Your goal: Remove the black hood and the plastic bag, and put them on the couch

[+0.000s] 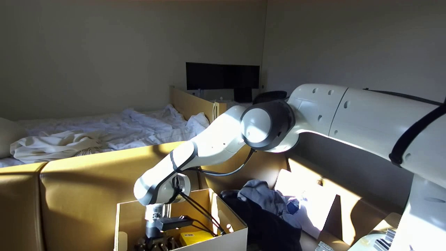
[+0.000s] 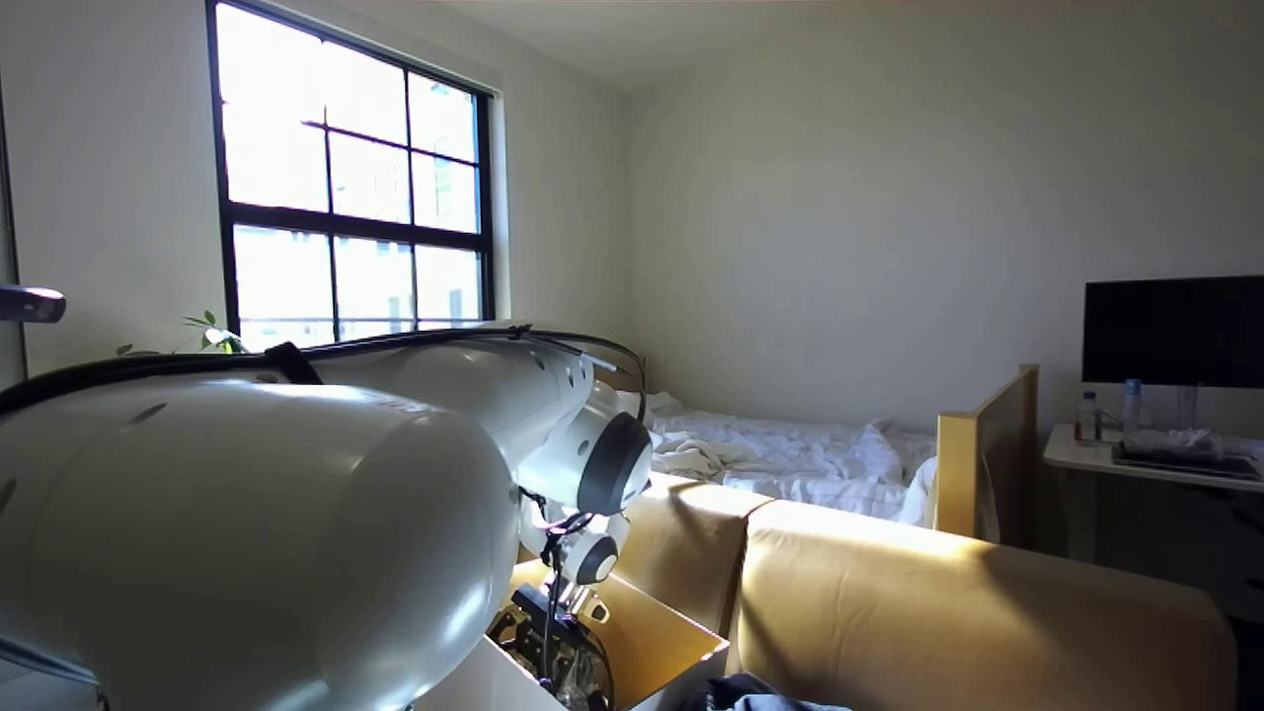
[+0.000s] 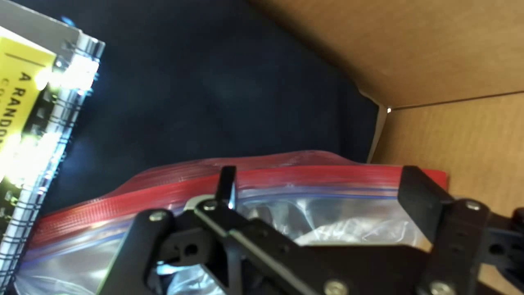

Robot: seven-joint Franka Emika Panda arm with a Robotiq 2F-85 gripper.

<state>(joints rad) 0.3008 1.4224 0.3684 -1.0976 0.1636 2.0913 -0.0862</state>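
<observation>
By sunlit couch (image 1: 80, 184), holds fingers (image 3: 421, 200) wide apart over plastic bag (image 3: 319, 178), unclear if touching, in box (image 3: 430, 45) with book (image 3: 28, 110) at nine o'clock in wrist view.

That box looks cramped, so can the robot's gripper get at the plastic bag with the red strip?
Probably yes: the gripper is inside the box, jaws open over the plastic bag, nothing visible blocking them; whether they touch it, I can't tell.
</observation>
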